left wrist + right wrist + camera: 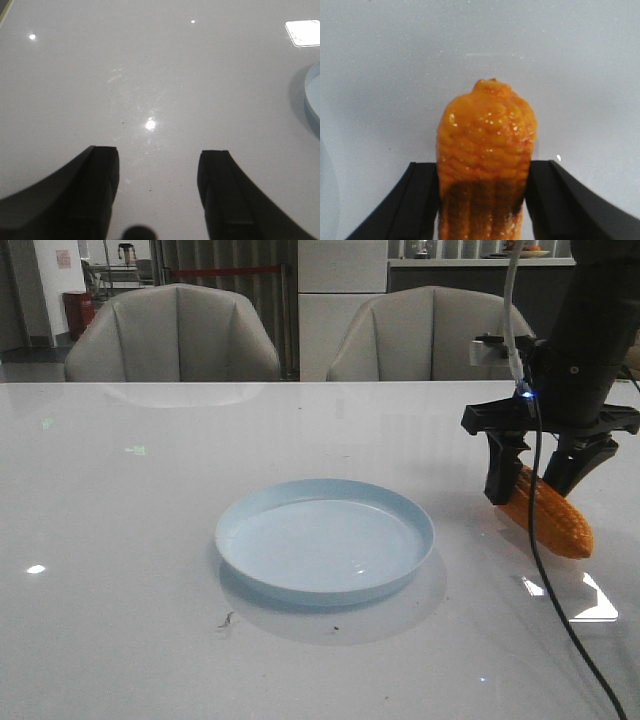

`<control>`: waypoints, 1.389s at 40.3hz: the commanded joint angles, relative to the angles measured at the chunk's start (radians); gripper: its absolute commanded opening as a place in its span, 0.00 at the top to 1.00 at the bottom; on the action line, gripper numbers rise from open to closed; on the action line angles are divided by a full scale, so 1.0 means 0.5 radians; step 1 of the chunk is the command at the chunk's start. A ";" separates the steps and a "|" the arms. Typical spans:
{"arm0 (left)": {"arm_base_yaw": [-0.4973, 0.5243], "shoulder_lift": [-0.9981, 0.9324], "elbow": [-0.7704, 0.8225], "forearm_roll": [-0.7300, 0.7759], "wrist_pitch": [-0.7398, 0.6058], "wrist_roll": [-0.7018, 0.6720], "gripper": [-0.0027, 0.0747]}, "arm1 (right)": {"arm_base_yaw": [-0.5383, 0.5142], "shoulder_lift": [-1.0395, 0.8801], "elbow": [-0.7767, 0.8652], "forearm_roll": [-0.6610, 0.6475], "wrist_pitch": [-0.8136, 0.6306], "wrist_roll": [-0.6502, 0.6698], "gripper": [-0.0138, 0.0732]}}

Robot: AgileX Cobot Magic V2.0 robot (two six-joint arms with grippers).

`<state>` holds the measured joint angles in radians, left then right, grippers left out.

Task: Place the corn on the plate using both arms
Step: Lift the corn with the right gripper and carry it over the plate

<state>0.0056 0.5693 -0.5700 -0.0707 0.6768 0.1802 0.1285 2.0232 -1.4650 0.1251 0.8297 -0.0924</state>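
Front view: the plate (325,537), pale blue and round, sits on the glossy white worktop (120,540). To the right of the plate, apart from its rim, the orange corn (556,520) lies on the worktop at a slant. The right gripper (545,478) comes down over the end of the corn farther from the camera, one black finger on each side of the cob. A white cable (512,310) runs down the right arm (590,330) to a small blue light (527,394). Two grey chairs (172,335) stand behind the worktop.

Left wrist view: the left gripper (158,192) hangs over bare worktop, jaws spread wide with nothing between them. An edge of the plate (313,100) shows at the frame's side.

Right wrist view: the jaws press against both sides of the corn (485,150), gripping it, and its bumpy tip points away from the camera.
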 commanded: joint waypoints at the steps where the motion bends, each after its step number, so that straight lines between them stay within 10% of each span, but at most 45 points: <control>1: 0.003 0.004 -0.058 -0.027 -0.136 0.001 0.42 | -0.004 -0.090 -0.046 0.010 0.032 -0.004 0.62; 30: 0.003 0.004 -0.058 -0.027 -0.155 0.001 0.42 | 0.258 -0.093 -1.089 0.068 0.663 -0.348 0.62; 56: 0.003 0.004 -0.058 -0.027 -0.155 0.001 0.42 | 0.742 0.167 -1.114 0.128 0.722 -0.348 0.62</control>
<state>0.0056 0.5693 -0.5700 -0.0707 0.6768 0.1802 0.4899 2.1377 -1.9858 0.1716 1.1898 -0.2556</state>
